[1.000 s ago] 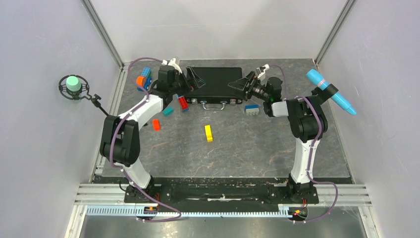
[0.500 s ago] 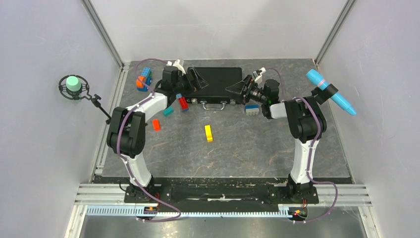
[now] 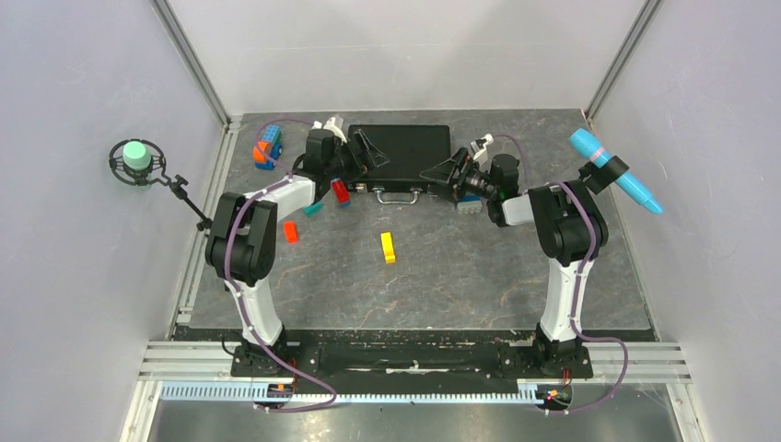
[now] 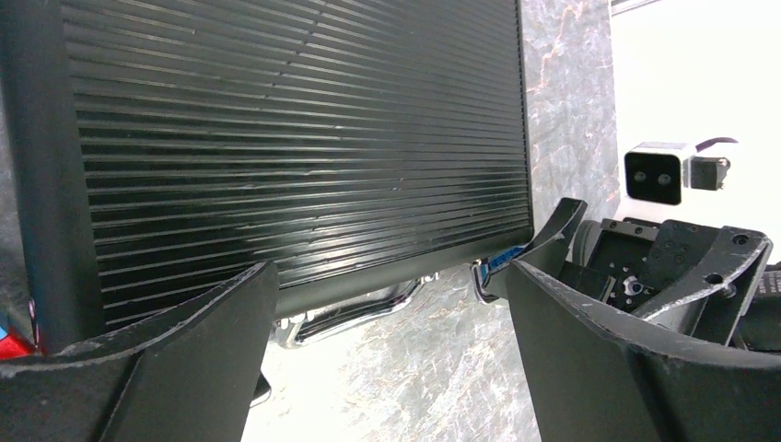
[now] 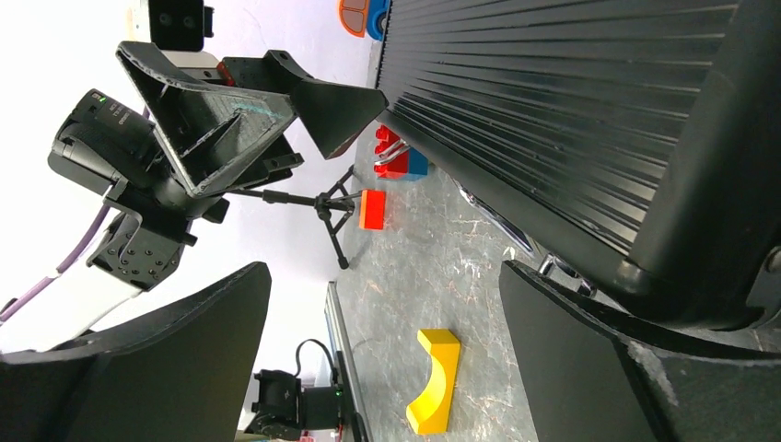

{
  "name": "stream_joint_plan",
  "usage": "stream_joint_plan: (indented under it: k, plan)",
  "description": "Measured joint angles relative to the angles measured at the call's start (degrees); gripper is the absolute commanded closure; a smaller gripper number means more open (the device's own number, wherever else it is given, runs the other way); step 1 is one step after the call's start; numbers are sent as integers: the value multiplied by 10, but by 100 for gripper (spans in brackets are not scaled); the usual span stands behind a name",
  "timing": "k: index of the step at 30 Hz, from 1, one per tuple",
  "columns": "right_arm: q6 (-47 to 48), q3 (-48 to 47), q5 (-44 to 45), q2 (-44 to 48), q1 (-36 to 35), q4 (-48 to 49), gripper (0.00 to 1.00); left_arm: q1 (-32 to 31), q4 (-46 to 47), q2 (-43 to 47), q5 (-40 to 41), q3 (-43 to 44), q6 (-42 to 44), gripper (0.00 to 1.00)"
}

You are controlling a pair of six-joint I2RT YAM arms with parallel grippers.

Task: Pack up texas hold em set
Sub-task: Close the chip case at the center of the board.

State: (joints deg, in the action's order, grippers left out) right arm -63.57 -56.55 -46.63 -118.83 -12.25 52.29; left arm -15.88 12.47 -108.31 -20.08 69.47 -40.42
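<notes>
The left pincer (image 3: 366,155) is seen wide open and empty at the left front corner of the black case (image 3: 402,143). The right pincer (image 3: 437,168) is spread just as wide, also empty, at the right front corner. The case is placed at the far middle of the table (image 3: 460,267), its ribbed lid down and the silver handle (image 3: 396,194) turned towards the arms. No chips are seen outside, so the packing is judged nearly done. Whether the clasps are fastened cannot be told; this probably remains.

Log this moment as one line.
briefcase: shut | left gripper: open, left end | right gripper: open, right end | held: nothing
</notes>
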Motion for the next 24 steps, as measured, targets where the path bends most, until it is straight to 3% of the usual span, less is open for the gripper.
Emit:
stream_joint_plan:
  k: [9,24]
  plan:
    - [18,6,0,0,0,-18,2,0,11,-8,0,-7,-7,0]
    - [172,-25,51,35,-9,-220,2,0,25,-8,0,-15,-9,0]
